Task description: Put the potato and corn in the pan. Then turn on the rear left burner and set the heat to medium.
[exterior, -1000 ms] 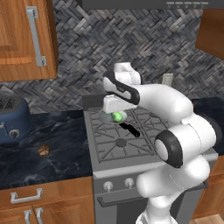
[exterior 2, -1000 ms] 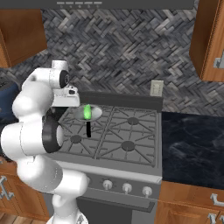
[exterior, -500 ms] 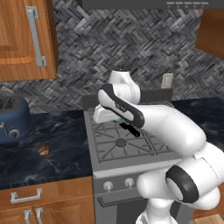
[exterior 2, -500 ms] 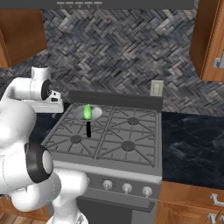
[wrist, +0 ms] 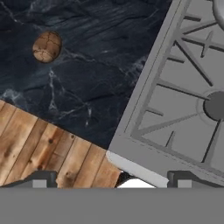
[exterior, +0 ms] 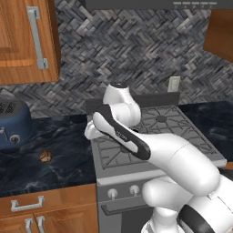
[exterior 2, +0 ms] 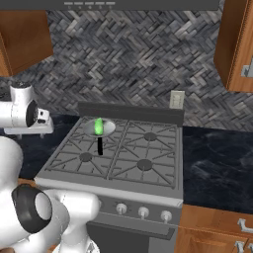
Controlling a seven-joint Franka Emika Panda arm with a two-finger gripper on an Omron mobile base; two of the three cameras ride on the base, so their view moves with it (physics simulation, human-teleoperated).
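The corn [exterior 2: 99, 126] already lies in the pan [exterior 2: 109, 129] on the stove; the potato [exterior: 45, 156] sits on the dark bench [exterior: 59, 168]. Centre the empty, wide-open claw [wrist: 109, 177] above it (round, likely to roll) before descending.

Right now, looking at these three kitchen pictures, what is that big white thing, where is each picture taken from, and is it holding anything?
The big white thing is a robot arm on a driving base. Two pictures come from cameras behind it, one at its left, one at its right. The third comes from a camera on its hand, looking down along the jaws, which stand open and hold nothing.

In the right picture, a bright green husked corn cob lies in a small round silver pan with a black handle on the grey gas stove, over its rear left burner. A small brown walnut-like potato lies on the dark marble counter left of the stove, near a blue toaster. The hand camera sees that potato too.
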